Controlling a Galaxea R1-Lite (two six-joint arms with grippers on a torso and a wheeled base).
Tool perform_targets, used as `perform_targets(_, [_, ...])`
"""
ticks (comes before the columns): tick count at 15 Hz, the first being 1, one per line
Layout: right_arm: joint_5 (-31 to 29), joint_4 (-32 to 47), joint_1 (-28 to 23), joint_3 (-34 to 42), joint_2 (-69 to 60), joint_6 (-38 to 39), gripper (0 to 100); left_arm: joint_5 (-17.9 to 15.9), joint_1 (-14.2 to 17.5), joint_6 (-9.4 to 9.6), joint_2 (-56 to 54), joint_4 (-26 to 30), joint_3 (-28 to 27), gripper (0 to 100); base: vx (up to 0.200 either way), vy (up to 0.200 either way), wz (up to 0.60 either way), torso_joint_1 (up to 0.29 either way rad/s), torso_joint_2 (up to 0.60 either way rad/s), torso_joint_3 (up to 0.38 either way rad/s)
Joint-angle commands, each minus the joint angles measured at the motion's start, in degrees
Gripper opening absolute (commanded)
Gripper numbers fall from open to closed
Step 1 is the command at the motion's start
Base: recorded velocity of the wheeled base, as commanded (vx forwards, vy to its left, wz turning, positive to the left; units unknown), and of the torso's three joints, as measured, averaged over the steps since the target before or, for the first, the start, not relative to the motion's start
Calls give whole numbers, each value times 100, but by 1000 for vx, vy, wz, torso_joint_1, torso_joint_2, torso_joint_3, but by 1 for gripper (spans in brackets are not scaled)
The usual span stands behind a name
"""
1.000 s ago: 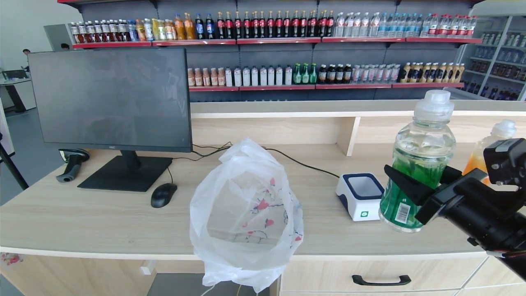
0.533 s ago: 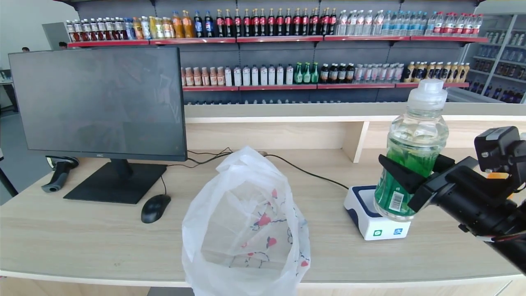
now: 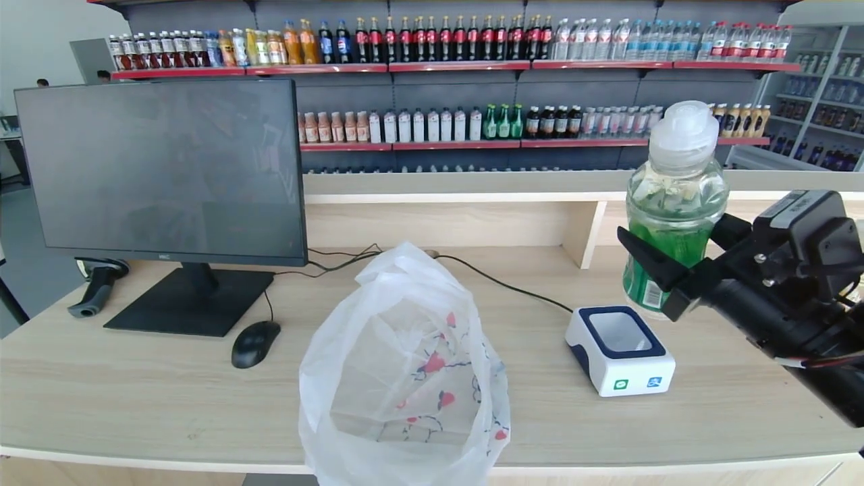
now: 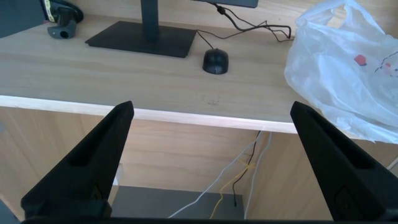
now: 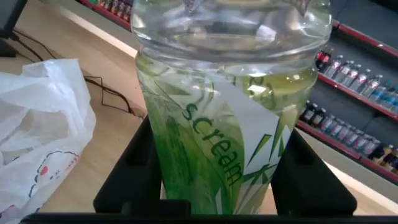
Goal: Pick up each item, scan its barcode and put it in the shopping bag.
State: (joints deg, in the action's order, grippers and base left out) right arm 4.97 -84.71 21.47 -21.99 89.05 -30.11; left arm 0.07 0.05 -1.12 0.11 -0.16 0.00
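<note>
Desk (image 3: 135, 391) space is bounded at the rear by a raised wooden ledge (image 3: 472, 182) and at the front by an open edge, over which the shopping bag (image 3: 405, 364) sags with its mouth open upward. The right gripper (image 3: 669, 233) holds the bottle (image 3: 675, 196) clear above the desk at the robot's right; its jaws are closed on the green lower body, one on each side. The bottle's long axis is close to vertical, cap up. A barcode patch shows low on the label, on the side turned toward the bag. The scanner (image 3: 619, 349) sits on the desk between bottle and bag, window facing up, nearer the front edge than the bottle and slightly to its left. Whether the barcode has registered cannot be told. The route from bottle to bag runs leftward and toward the front edge, passing over the scanner; the air above the scanner is open, and only a thin cable (image 3: 513, 287) lies behind it. The bag mouth is wider than the bottle, but its thin walls are slack, so a descent at the centre of the mouth looks advisable. The left gripper (image 4: 211, 109) hangs low before the front edge, left of the bag, jaws spread wide and empty. The right arm is the nearer one for this transfer.
</note>
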Motion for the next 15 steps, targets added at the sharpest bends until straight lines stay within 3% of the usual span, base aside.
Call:
perform_targets(1, [-14, -98, 15, -121, 86, -144, 0, 1, 4, -2, -2, -2, 0, 100, 0, 0, 0, 0, 0, 0])
perform_targets(2, [-5, -529, 15, -235, 552, -584, 0, 1, 4, -11, -2, -2, 0, 100, 0, 0, 0, 0, 0, 0])
perform_targets(9, [171, -529, 94, -191, 631, -1726, 0, 1, 4, -28, -2, 7, 0, 100, 0, 0, 0, 0, 0, 0])
perform_targets(10, [417, -529, 42, -183, 736, -2113, 0, 10, 4, -28, -2, 7, 0, 100, 0, 0, 0, 0, 0, 0])
perform_targets(15, [601, -529, -336, 494, 710, -3036, 0, 10, 4, -37, -2, 7, 0, 100, 0, 0, 0, 0, 0, 0])
